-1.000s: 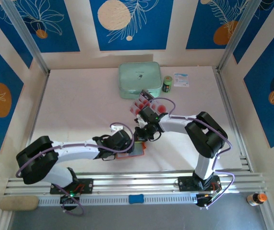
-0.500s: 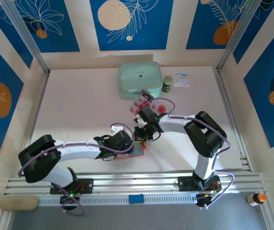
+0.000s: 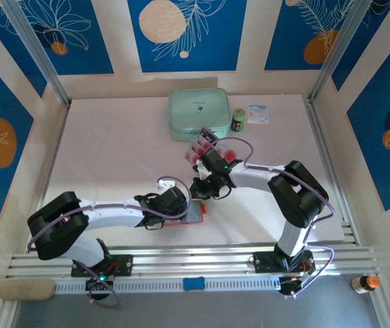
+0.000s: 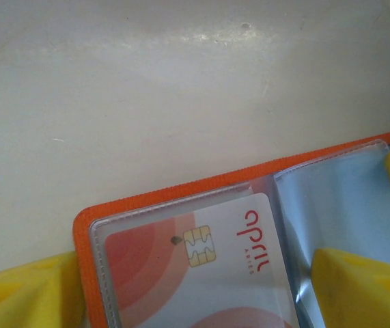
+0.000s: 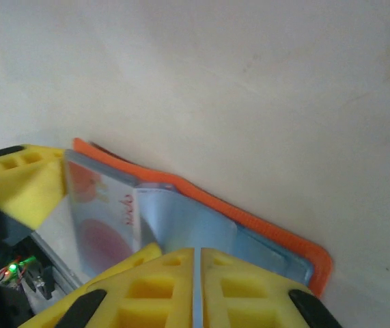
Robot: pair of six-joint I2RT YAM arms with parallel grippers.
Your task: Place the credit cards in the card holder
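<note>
The orange-red fold-over card holder (image 4: 167, 197) lies open on the white desk (image 3: 113, 150), low centre in the top view. One pink-white credit card (image 4: 181, 260) sits in its clear sleeve. The left tool (image 4: 195, 283) is spread astride it. The right tool (image 5: 196, 273) is pressed nearly together at its edge. More cards (image 3: 202, 146), count unclear, sit on the desk above, near one mint-green case (image 3: 196, 115).

Card holder (image 3: 195, 214) lies well nearer arm bases (image 3: 181, 263) than mint-green case (image 3: 198, 115). Left gripper (image 3: 181, 205) over holder, right gripper (image 3: 201, 190) touching its case-side edge. Credit cards (image 3: 200, 147) near case.
</note>
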